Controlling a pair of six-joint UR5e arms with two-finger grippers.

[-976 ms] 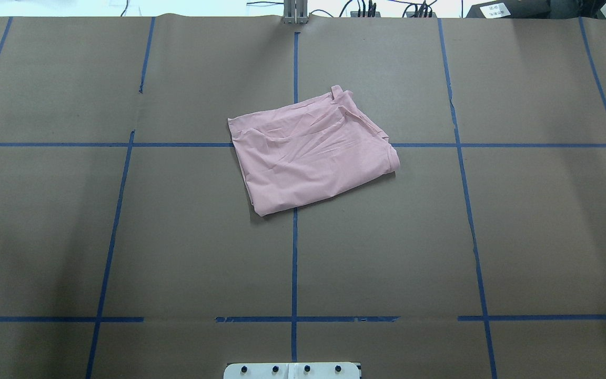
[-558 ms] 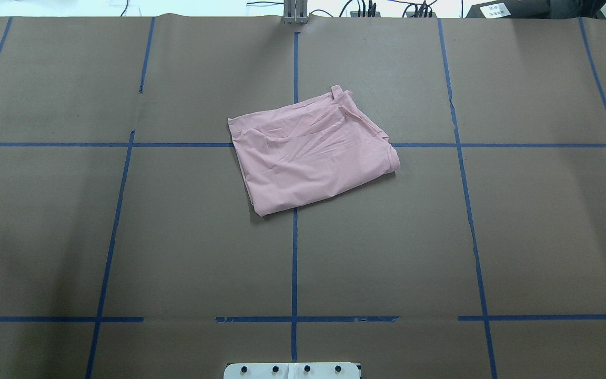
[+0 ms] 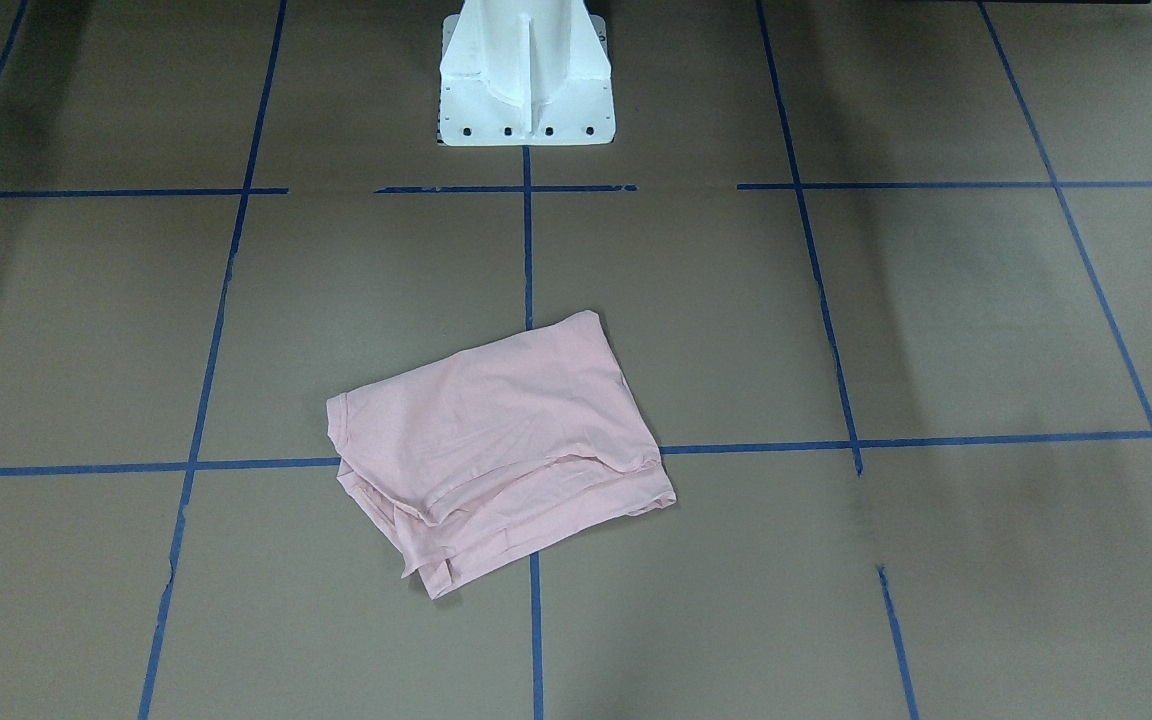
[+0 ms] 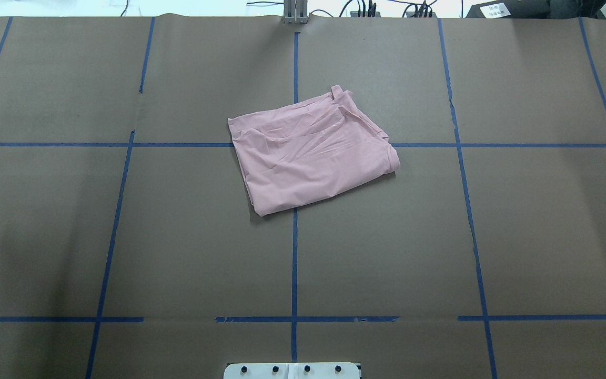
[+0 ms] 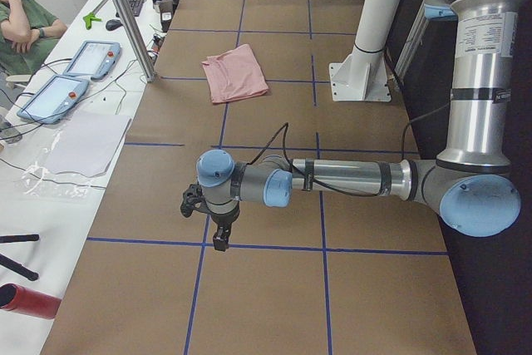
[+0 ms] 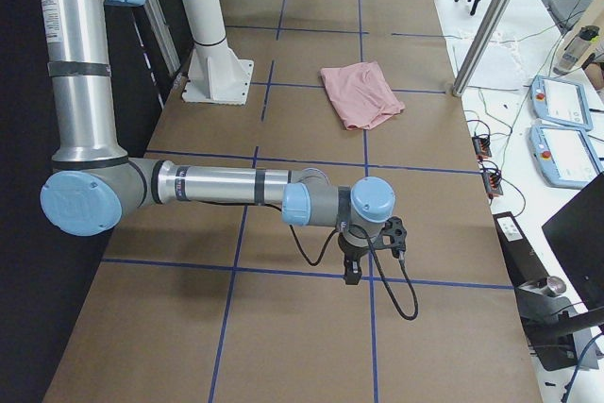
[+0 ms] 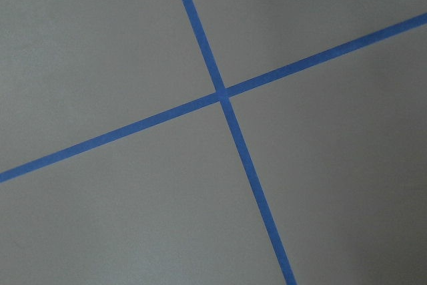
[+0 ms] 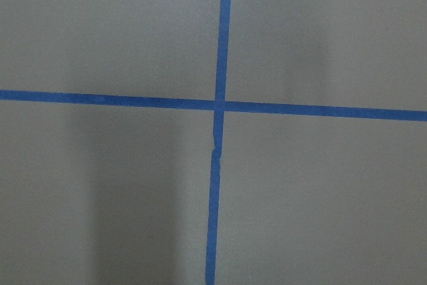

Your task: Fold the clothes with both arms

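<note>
The pale pink T-shirt (image 4: 311, 155) lies folded into a slanted rectangle near the table's middle, on a blue tape crossing; it also shows in the front view (image 3: 496, 450) and both side views (image 5: 236, 72) (image 6: 359, 93). Its print is hidden. My left gripper (image 5: 218, 239) hangs over bare table far to the left, well away from the shirt. My right gripper (image 6: 352, 276) hangs over bare table far to the right. Both point down and show only in the side views, so I cannot tell whether they are open or shut. The wrist views show only tape crossings.
The white pedestal base (image 3: 526, 90) stands at the robot's edge of the brown table. Blue tape lines (image 4: 293, 263) grid the table. A side bench holds tablets (image 5: 71, 72), cables and a red bottle (image 5: 29, 301); a seated operator (image 5: 21, 27) is beside it.
</note>
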